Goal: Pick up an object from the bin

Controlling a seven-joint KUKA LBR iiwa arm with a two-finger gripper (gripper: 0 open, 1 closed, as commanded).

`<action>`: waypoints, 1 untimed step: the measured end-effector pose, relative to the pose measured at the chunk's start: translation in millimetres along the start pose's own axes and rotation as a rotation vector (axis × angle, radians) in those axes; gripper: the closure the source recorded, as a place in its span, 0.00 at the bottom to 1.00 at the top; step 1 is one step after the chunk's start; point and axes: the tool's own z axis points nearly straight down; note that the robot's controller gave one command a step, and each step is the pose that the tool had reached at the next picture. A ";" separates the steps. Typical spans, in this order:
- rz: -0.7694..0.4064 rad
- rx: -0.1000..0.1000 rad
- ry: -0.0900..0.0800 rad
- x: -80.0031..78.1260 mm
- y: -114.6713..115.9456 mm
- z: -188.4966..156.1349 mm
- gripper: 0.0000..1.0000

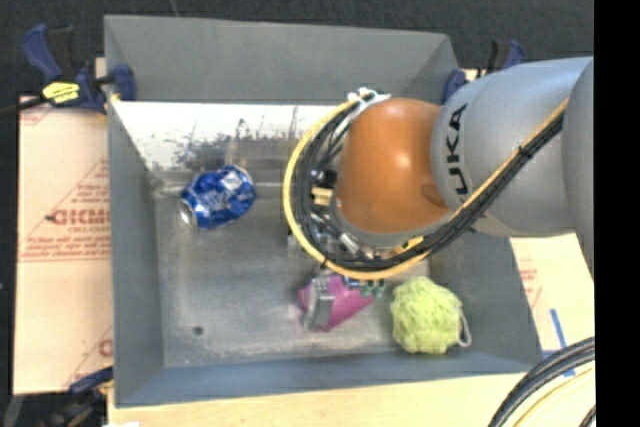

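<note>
Three loose things lie in the grey bin (232, 300): one crushed blue can (218, 197), one magenta thing (352, 303) and one yellow-green mesh bath sponge (425, 315). There is one gripper (320, 307), hanging under the arm's orange wrist cover (385, 175), which has a loop of black and yellow cables (298, 177) around it.

Taking the sponge as the mark, the magenta thing lies just to its left, close beside it, on the bin floor near the front wall. The gripper sits down at the magenta thing's far end from the sponge, overlapping it. Whether the gripper is open, closed or gripping cannot be told from this angle.

The part of the magenta thing that shows is smooth, bright pink-purple and wedge-like. Its long axis runs roughly left to right, from the gripper toward the sponge. Its upper side is hidden under the wrist, so which end leads is unclear.

The blue can lies well apart from the sponge, far to its left and further back.
</note>
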 end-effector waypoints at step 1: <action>0.000 0.000 0.000 0.0 0.0 0.0 0.00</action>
